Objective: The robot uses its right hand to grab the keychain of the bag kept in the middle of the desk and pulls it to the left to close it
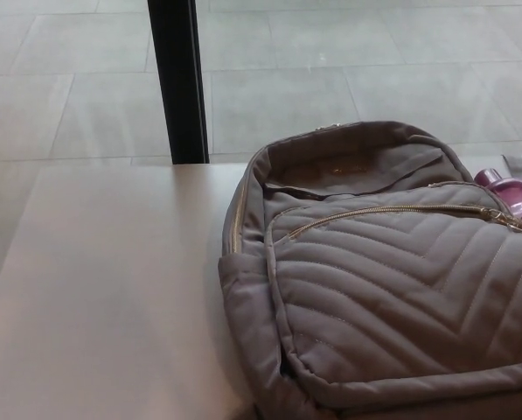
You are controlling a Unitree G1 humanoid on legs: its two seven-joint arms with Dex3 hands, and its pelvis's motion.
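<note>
Grey quilted bag (392,289) lies flat on right half of desk (112,289), running off the bottom and right edges. Gold zipper pull (510,220) sits at right end of front zipper (374,213), near pink object (505,188). Black post (177,79) behind desk. Left hand and right hand out of frame; grip state can't be told.

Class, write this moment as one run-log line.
hands: none in view | bag: on desk | zip pull: right end of front zip, ungrasped
</note>
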